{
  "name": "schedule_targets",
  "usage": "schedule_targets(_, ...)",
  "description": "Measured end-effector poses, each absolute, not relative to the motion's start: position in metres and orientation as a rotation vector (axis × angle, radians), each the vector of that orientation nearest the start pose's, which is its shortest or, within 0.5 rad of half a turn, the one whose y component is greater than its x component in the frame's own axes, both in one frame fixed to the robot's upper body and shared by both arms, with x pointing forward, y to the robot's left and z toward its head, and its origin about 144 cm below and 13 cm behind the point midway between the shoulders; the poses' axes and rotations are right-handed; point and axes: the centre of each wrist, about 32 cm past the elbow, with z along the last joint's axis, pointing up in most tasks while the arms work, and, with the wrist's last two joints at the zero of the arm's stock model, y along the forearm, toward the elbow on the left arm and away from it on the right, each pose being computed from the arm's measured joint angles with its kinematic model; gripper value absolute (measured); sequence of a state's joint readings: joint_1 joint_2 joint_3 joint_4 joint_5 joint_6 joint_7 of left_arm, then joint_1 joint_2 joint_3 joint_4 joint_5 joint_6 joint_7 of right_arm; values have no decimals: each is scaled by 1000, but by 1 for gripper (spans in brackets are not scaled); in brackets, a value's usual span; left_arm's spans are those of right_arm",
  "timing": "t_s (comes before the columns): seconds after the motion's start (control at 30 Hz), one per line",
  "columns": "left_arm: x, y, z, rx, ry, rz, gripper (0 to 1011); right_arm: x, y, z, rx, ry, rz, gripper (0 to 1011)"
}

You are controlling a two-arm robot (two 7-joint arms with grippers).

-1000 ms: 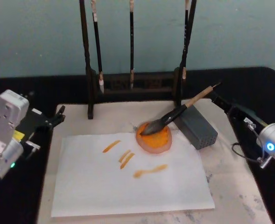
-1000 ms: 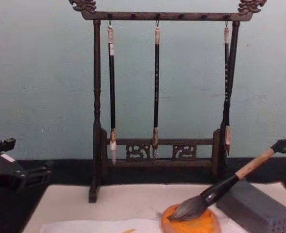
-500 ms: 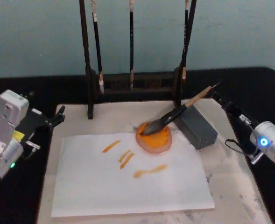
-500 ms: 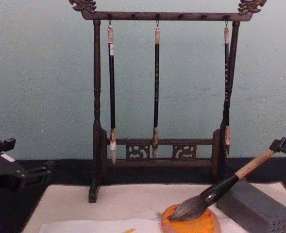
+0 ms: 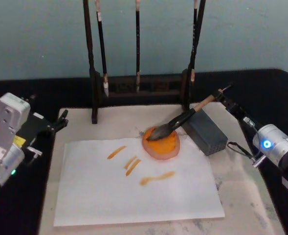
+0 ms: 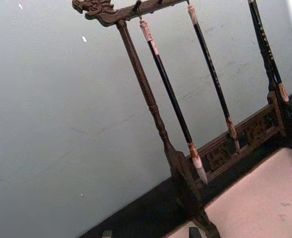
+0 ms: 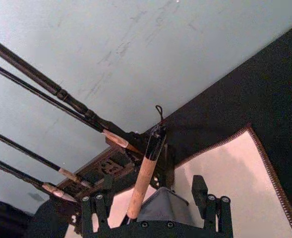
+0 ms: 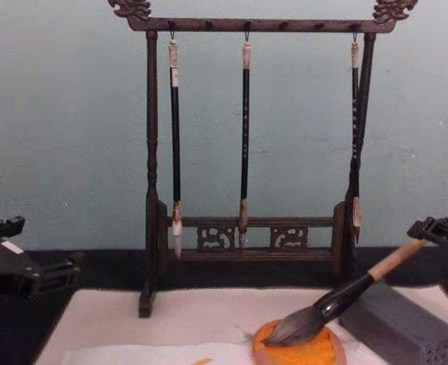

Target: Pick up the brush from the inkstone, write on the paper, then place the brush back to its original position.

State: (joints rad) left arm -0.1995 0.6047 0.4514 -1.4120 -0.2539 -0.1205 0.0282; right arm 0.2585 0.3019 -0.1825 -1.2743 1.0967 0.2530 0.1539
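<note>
Large calligraphy brush (image 5: 187,116) with a dark-grey tuft and tan wooden shaft lay with its tuft in the small round orange inkstone (image 5: 159,152). The shaft was propped on the grey perforated block (image 5: 208,133), black end cap tilted up to the right. We read that lean as its rest pose: tuft in the ink, shaft clear of the thin white paper (image 5: 134,196). Paper carried four orange strokes, but we judged the brush still to be picked up for writing. Right hand (image 5: 227,100) sat at the end cap, arm stretched low from the table's (image 5: 271,85) right side. Its fingers (image 7: 95,210) were spread wide, shaft showing between them in the right wrist view, gripping nothing. Left hand (image 5: 61,121) was parked off the left; it was open and empty.
</note>
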Motion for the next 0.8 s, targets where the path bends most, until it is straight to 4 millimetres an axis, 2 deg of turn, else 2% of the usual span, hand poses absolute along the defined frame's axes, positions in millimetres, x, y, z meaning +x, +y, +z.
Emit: schedule_targets(0.8,489,310,1140,305,-285,1248,1001,551,-277,1135,395,823,-1165,1000)
